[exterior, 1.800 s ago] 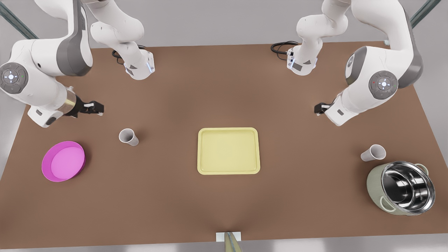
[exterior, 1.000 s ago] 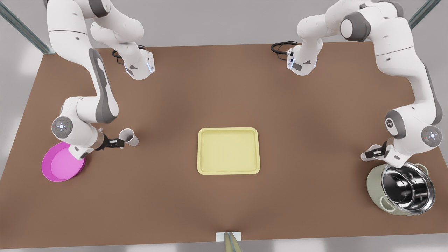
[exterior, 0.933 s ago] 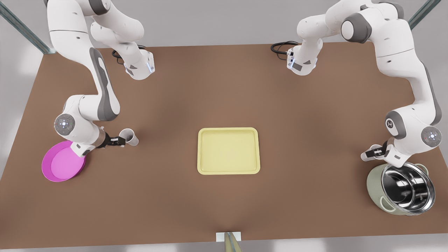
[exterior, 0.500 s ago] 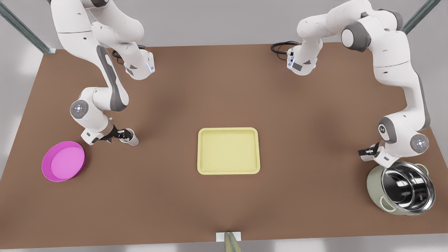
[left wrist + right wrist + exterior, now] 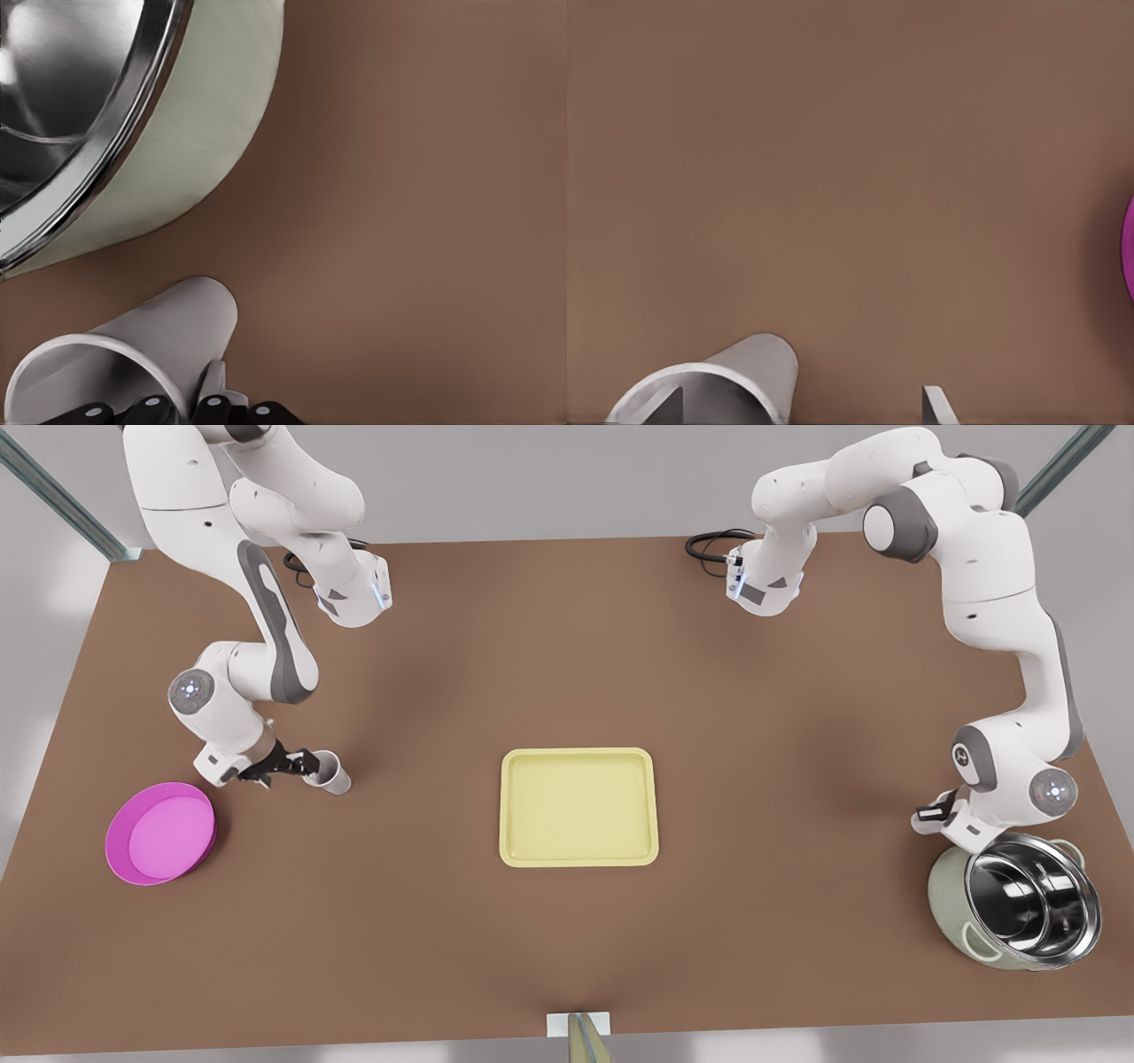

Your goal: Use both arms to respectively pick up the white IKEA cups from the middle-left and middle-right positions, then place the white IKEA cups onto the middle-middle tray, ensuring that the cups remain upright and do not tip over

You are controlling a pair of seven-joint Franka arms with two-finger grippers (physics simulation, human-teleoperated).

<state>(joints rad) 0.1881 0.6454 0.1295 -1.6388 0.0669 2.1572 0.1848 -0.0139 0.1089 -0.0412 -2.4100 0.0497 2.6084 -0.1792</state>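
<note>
Right wrist view: my right claw (image 5: 806, 405) stands wide open, astride the cup (image 5: 749, 372) wall, nothing gripped.
Left wrist view: left claw (image 5: 177, 413) at second cup (image 5: 151, 341) beside pot (image 5: 208, 159); closure cannot be told.
Advice: close squarely, lift straight, keep cups upright.

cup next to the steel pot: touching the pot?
Apart. Left wrist view shows a strip of bare table between the cup and the pot.

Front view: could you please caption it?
Right end effector at one cup, left end effector at the other by the pot.

Two white cups (image 5: 331, 773) (image 5: 133, 354) flank the empty yellow tray (image 5: 578, 807).
</note>
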